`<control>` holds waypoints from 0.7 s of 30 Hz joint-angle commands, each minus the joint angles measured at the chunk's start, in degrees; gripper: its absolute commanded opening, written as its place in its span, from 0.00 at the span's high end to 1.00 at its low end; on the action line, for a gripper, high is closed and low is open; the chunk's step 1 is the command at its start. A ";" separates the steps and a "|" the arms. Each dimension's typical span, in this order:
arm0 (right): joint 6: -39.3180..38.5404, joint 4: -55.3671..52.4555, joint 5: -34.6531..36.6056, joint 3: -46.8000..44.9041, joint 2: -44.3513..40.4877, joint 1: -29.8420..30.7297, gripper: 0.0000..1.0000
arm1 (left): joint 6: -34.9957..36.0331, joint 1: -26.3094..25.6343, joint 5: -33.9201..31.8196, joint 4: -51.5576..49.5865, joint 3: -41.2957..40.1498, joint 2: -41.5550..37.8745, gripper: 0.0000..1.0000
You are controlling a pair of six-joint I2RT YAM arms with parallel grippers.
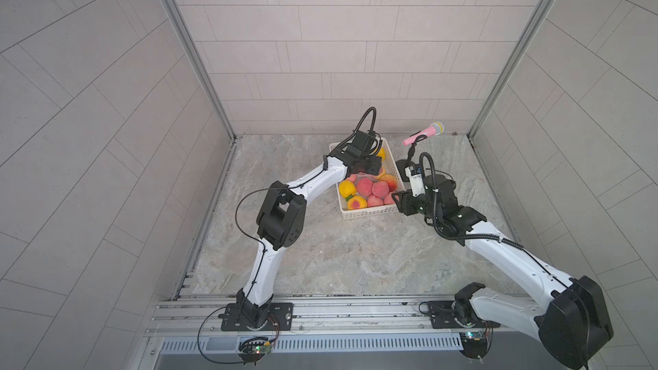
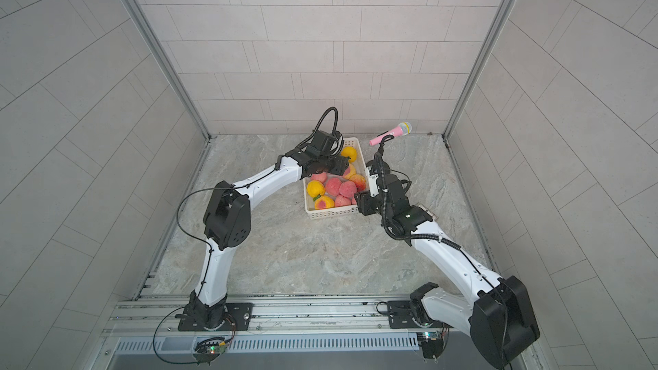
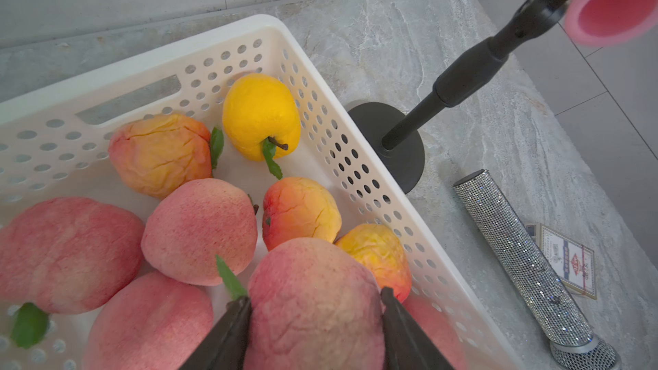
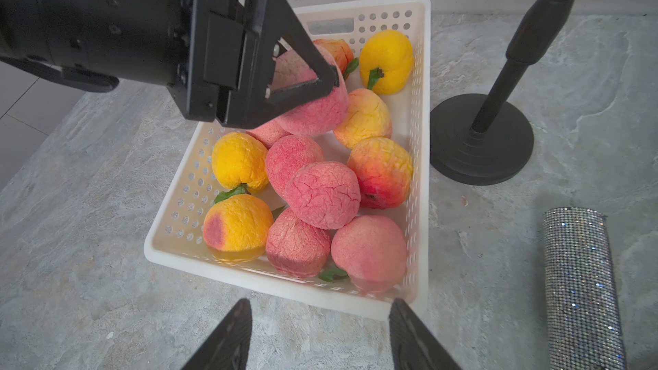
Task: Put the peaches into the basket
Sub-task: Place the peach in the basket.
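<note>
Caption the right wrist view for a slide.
Left gripper holds a pink round peach over the white perforated plastic basket of peaches.

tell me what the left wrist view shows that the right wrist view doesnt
Only left wrist: a card box and the end of a pink microphone. Only right wrist: the left end effector from outside, the open, empty right end effector, the near end of the basket. Both: the held pink peach, the yellow peach by the handle, black stand, glittery microphone.
</note>
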 commanded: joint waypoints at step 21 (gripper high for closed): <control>0.55 0.01 0.69 0.59 0.30 -0.08 0.37 | 2.82 -0.04 -4.29 -0.89 2.31 5.86 0.32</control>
